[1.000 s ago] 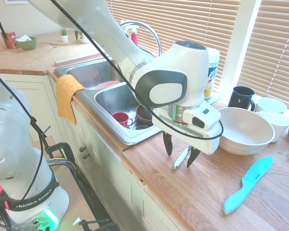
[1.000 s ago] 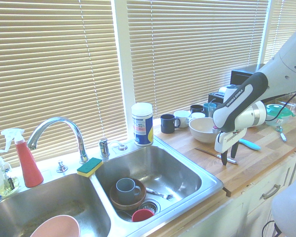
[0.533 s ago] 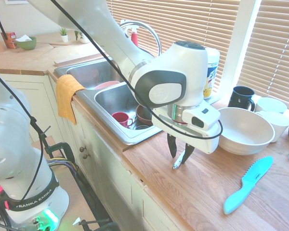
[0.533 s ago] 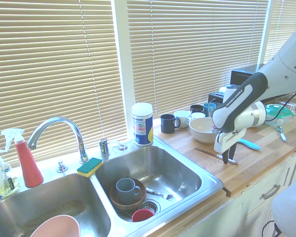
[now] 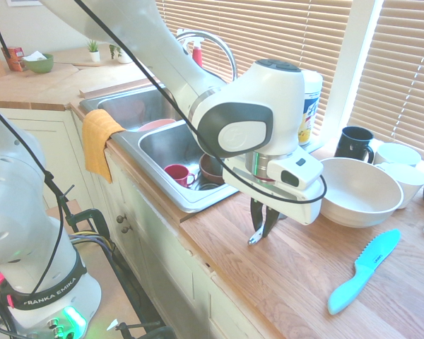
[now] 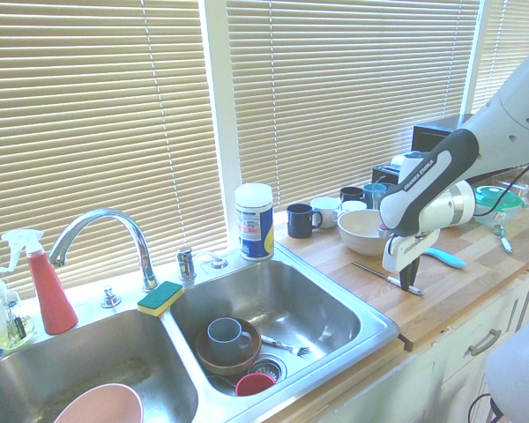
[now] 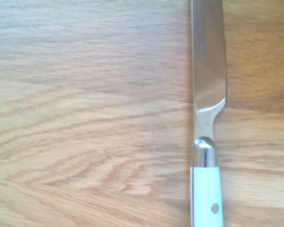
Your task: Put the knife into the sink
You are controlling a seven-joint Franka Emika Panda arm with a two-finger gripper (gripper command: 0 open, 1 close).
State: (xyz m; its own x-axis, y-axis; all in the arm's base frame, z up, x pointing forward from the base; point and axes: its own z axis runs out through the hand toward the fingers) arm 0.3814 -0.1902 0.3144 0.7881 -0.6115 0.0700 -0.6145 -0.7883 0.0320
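Note:
The knife lies on the wooden counter just right of the sink, and its silver blade points toward the window. My gripper is down at the counter with its fingers shut on the knife's whitish handle. In the second exterior view the gripper covers the handle. Close up, the wrist view shows the knife, blade and white handle flat against the wood. The sink's right basin holds a brown bowl with a grey mug, a red cup and a fork.
A turquoise plastic knife lies further right on the counter. A large white bowl, dark mugs and a canister stand behind the gripper. An orange cloth hangs over the sink's front edge. The faucet arches over the left basin.
The fingers have come together from wide apart onto the knife's handle. The arm itself has hardly moved, and the knife has shifted slightly on the counter.

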